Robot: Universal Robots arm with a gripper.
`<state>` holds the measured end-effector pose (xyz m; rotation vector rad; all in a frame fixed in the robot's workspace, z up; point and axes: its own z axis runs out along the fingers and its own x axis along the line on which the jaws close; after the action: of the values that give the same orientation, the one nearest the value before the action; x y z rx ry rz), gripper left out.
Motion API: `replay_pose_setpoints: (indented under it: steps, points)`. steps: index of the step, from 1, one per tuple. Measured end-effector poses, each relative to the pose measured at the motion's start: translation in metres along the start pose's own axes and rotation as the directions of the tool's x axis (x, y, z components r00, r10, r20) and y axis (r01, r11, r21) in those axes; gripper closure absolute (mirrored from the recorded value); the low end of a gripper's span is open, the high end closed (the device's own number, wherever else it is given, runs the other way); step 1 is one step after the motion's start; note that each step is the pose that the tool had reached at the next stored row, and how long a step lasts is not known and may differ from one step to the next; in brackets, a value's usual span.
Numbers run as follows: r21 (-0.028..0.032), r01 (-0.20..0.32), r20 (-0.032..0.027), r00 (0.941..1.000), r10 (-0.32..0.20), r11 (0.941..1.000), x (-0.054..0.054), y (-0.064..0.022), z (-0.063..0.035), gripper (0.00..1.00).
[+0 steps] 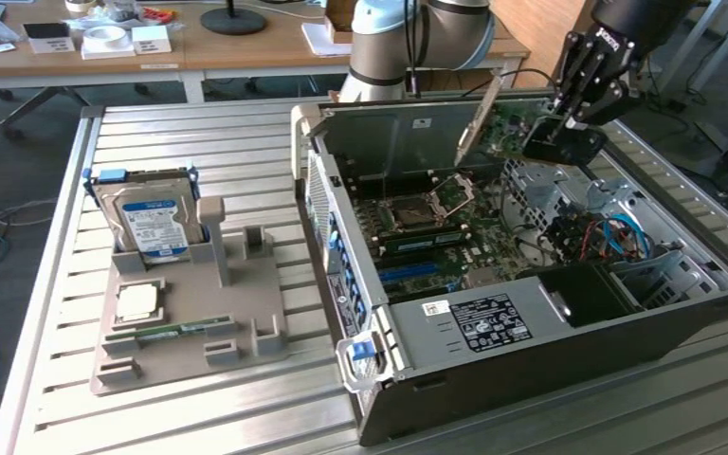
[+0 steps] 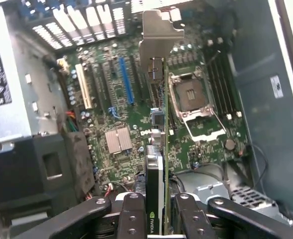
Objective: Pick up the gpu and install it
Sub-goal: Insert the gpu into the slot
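- The fingers (image 2: 132, 216) are nearly closed, one on each flat face of the gpu (image 2: 155, 169), which stands edge-on between them.
- The card's pale metal bracket (image 2: 159, 35) is at the end away from the fingers.
- The pick-up is done: the gpu is off the bench (image 1: 187, 123) and held above the open computer case (image 1: 529, 360).
- It hangs above the motherboard (image 2: 111, 114), between the blue expansion slot (image 2: 126, 82) and the empty processor socket (image 2: 191, 94).
- Installing is left: the card looks clear of the board and is not seated in any slot. From this angle I cannot tell whether its connector edge is lined up with one.
- On the bench beside the case, the grey parts holder (image 1: 187, 355) keeps the hard drive (image 1: 149, 218) and the memory stick (image 1: 168, 330).
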<state>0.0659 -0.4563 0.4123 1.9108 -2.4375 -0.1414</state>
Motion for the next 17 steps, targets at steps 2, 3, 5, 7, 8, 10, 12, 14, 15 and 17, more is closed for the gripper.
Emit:
replay_pose_setpoints:
  steps: [2,3,5,7,8,10,12,14,15,17]
  points:
    - [-0.0009,0.035,-0.0034,0.9994,-0.035,0.9994,0.0000,0.0000,0.0001,0.73]
    - [-0.0014,0.052,-0.0050,0.9986,-0.052,0.9987,0.0000,0.0000,0.0002,0.73]
    - [-0.0025,0.088,-0.0085,0.9961,-0.088,0.9961,0.0000,0.0000,0.0003,0.73]
    - [-0.0036,0.122,-0.0117,0.9925,-0.122,0.9925,0.0000,0.0000,0.0005,0.73]
    - [-0.0042,0.139,-0.0133,0.9902,-0.139,0.9903,0.0000,0.0000,0.0005,0.73]
    - [-0.0049,0.158,-0.0153,0.9873,-0.158,0.9874,0.0001,0.0000,0.0005,0.73]
    - [-0.0050,0.159,-0.0153,0.9872,-0.159,0.9873,0.0000,0.0000,0.0005,0.73]
    - [-0.0050,0.160,-0.0152,0.9871,-0.160,0.9872,-0.0001,-0.0001,0.0007,0.73]
    - [-0.0031,0.162,-0.0152,0.9867,-0.162,0.9868,-0.0002,0.0001,0.0011,0.73]
    - [0.0063,0.170,-0.0154,0.9854,-0.170,0.9855,-0.0003,0.0003,0.0023,0.73]
